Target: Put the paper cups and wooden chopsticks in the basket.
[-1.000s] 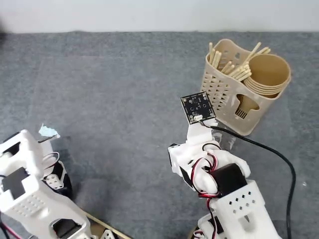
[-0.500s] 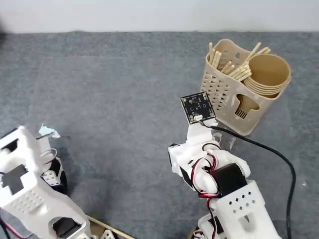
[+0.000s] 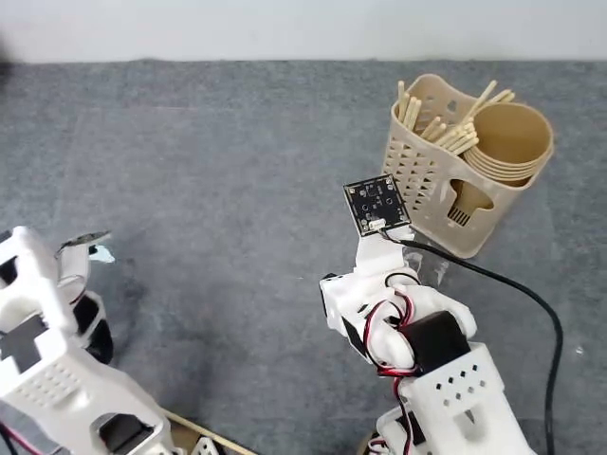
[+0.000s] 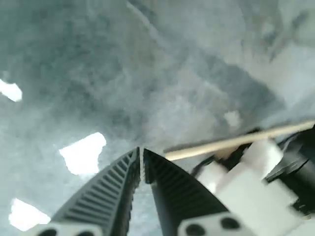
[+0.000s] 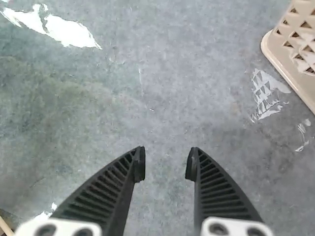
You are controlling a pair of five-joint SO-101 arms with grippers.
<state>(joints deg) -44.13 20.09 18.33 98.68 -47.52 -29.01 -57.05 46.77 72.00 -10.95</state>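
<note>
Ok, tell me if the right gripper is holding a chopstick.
No, the right gripper stands open over the grey mat, nothing between its jaws.

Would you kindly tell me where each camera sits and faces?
High view: fixed overhead, looking down on the grey table, beige slotted plastic basket, white left arm and right arm.
Left wrist view: on the left arm, facing the table past its shut left gripper.
Right wrist view: on the right arm, past the open right gripper; shares the basket with the high view.
</note>
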